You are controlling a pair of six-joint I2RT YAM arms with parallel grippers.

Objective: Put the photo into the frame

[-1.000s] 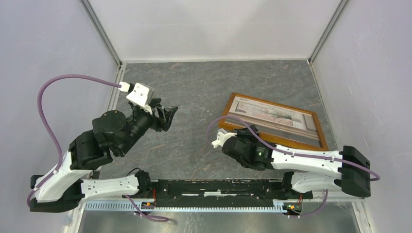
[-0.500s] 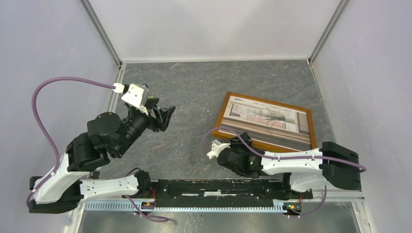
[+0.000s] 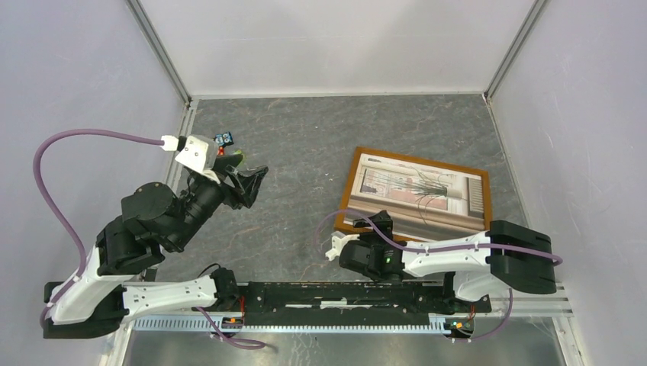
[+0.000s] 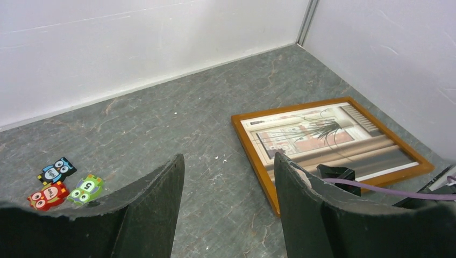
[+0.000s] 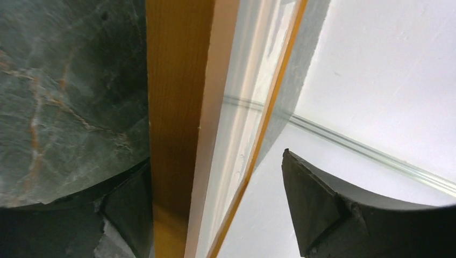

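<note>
Photo [image 3: 423, 191] sits inside the frame [image 3: 348, 191], which lies on the table [image 3: 305, 152] with its near edge still raised, right of centre. Over the last second the frame has been lowered and my right gripper [image 5: 215, 161] has let go: its jaws stand wide, straddling the near rail and clamping nothing. I judge the insertion complete. My left gripper [image 4: 228, 161] hangs open and empty, well apart.
</note>
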